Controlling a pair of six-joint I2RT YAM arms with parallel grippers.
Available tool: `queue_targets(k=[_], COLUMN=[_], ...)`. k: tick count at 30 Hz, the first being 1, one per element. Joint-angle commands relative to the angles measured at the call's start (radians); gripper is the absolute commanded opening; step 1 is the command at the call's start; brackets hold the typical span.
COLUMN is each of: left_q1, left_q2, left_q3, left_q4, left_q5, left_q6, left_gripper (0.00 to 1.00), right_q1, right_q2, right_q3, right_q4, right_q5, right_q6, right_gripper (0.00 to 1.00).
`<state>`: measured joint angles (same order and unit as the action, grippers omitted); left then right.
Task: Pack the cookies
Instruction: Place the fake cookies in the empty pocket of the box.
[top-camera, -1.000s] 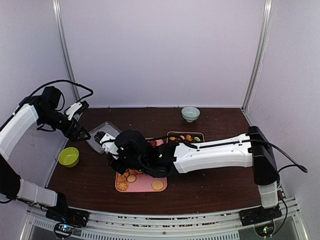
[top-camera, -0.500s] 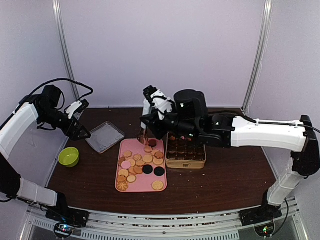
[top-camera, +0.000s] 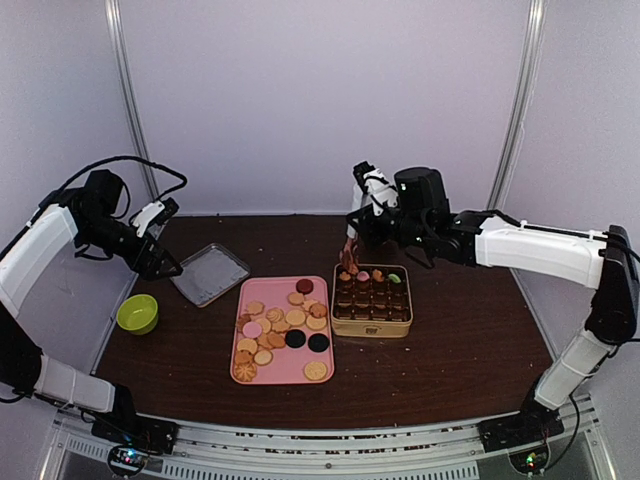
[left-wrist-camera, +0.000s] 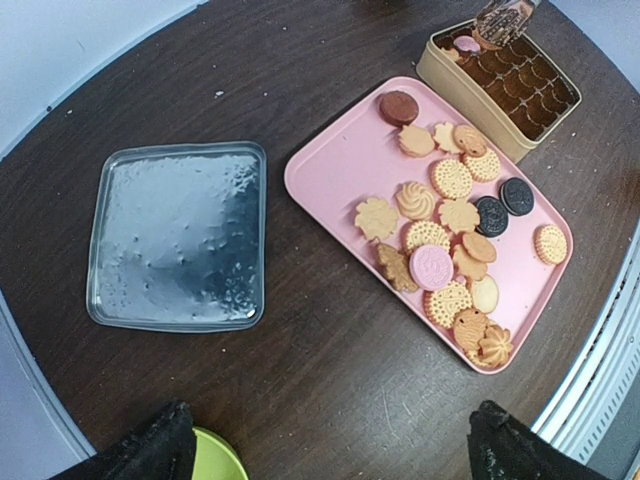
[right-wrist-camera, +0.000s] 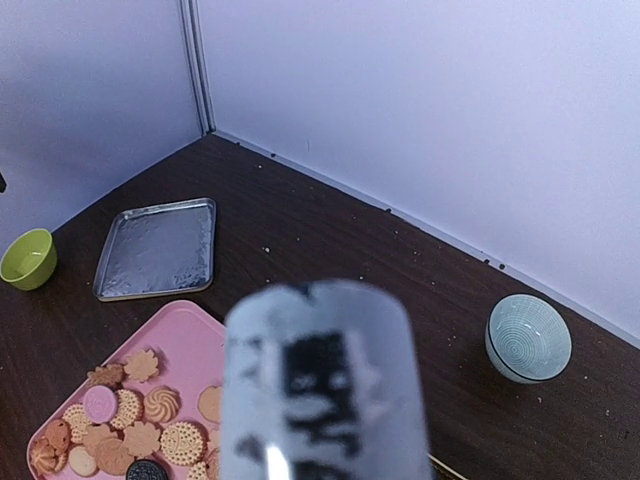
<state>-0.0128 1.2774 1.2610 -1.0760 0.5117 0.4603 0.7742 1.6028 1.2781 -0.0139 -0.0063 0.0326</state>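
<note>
Right hand (top-camera: 351, 246), frame centre, grasps a cookie (top-camera: 347, 263) above the tin (top-camera: 370, 326) for dropping in; left hand (top-camera: 168, 268), released, hangs left.

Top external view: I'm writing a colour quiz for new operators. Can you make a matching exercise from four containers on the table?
Things:
1. tray
2. tin
3. metal pan
4. small bowl

Colours:
A. green
B. pink
C. silver
D. gold

Pairs: 1-B, 2-D, 3-C, 4-A
</note>
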Motion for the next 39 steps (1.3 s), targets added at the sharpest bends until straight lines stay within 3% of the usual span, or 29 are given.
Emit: queue_targets(k=[1, 20, 24, 26, 39], left_q1=[0.010, 0.009, 0.009, 0.008, 0.009], left_q2=[0.002, -0.005, -0.002, -0.003, -0.001], left_q3=[0.024, 0.012, 0.015, 0.015, 0.021], left_q4=[-0.007, -0.007, -0.007, -0.007, -0.007], left_q5=[0.016, 0.008, 0.010, 0.012, 0.018], left_q6=[0.005, 0.007, 0.007, 0.006, -0.001], left_gripper=[0.98, 0.98, 0.98, 0.98, 0.98], right_q1=[-0.016, -0.045, -0.046, -0.046, -0.039], right_q2=[0.028, 0.095, 0.091, 0.088, 0.025], right_q3=[0.021, 0.020, 0.018, 0.017, 0.024], right_q4=[0.016, 0.055, 0.050, 0.050, 0.049], right_q5=[-0.078, -0.105, -0.113, -0.118, -0.126], right_q6=[0.019, 0.040, 0.039, 0.039, 0.028], right_gripper=[0.00, 0.00, 0.20, 0.24, 0.32])
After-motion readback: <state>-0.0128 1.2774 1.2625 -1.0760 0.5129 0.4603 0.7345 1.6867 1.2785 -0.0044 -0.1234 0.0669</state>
